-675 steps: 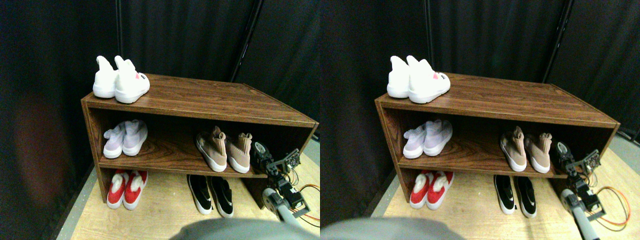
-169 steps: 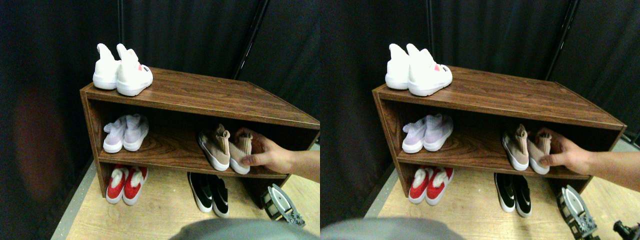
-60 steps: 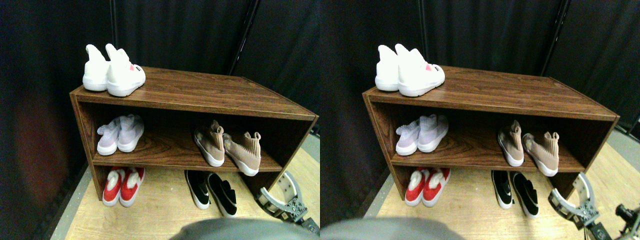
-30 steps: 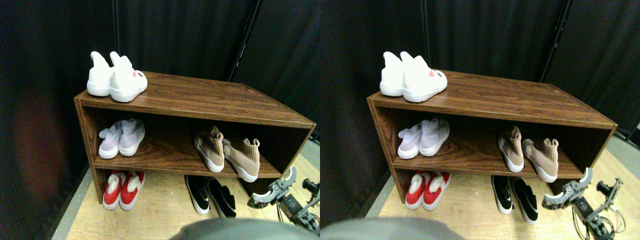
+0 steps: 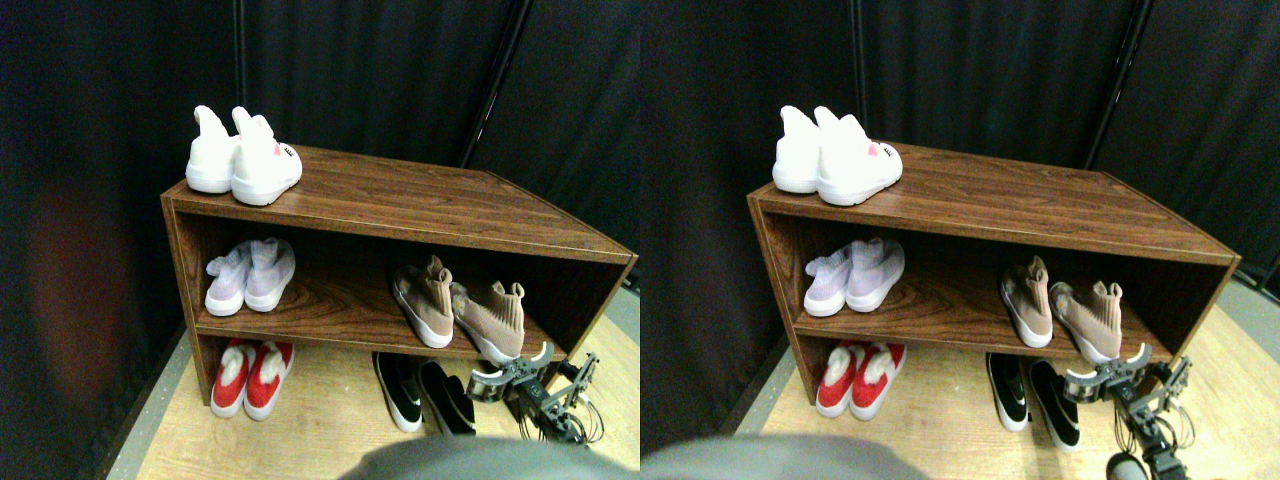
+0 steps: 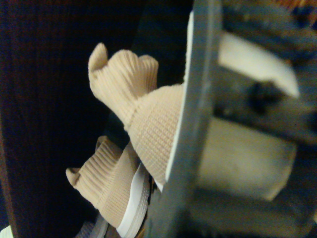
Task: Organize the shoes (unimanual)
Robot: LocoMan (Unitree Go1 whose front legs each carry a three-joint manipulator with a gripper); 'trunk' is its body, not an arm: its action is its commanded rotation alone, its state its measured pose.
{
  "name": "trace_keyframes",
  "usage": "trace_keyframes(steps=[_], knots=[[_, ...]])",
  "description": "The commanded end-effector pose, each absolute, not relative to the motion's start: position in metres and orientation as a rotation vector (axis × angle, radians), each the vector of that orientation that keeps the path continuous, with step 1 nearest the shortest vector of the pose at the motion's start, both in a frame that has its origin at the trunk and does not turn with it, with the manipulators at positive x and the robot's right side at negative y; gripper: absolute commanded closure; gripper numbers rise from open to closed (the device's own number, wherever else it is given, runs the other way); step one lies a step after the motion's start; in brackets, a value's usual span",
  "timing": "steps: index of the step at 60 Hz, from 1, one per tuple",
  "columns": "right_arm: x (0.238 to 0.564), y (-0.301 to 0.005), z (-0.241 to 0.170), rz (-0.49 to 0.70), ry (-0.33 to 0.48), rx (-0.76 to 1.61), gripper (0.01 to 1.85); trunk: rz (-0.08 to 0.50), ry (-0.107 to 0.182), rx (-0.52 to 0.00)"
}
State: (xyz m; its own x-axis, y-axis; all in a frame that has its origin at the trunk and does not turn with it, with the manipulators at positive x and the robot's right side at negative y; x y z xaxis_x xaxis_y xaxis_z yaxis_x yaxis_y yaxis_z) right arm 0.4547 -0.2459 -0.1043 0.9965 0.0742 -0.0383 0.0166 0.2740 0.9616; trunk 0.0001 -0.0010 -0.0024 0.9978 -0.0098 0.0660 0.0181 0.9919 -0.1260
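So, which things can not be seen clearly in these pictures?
- Tool, stereo view: small and dark; whether it touches the skewed tan shoe cannot be told.
- Tool, wrist view: its blurred frame fills one side and hides the jaw gap and part of the near tan shoe.
- Other tan shoe, wrist view: cut off by the picture edge.
- Black slip-ons, stereo view: one toe hidden by the grey blur in the left half only; one stands partly behind the tool.

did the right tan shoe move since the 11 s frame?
Yes. The right tan sock-shoe now lies angled away from its mate, toe past the front edge of the middle shelf; earlier the two stood parallel.
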Motion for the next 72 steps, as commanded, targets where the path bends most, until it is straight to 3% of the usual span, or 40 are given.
trace_keyframes(steps=[1,44,72], knots=[[0.460,-0.245,-0.103,0.059,0.062,1.312,0.28,-0.002,-0.064,-0.131],[0.480,-0.241,-0.114,0.053,0.086,1.360,0.34,0.014,-0.055,-0.140],[0.460,-0.243,-0.102,0.081,0.049,1.352,0.36,0.000,-0.054,-0.131]])
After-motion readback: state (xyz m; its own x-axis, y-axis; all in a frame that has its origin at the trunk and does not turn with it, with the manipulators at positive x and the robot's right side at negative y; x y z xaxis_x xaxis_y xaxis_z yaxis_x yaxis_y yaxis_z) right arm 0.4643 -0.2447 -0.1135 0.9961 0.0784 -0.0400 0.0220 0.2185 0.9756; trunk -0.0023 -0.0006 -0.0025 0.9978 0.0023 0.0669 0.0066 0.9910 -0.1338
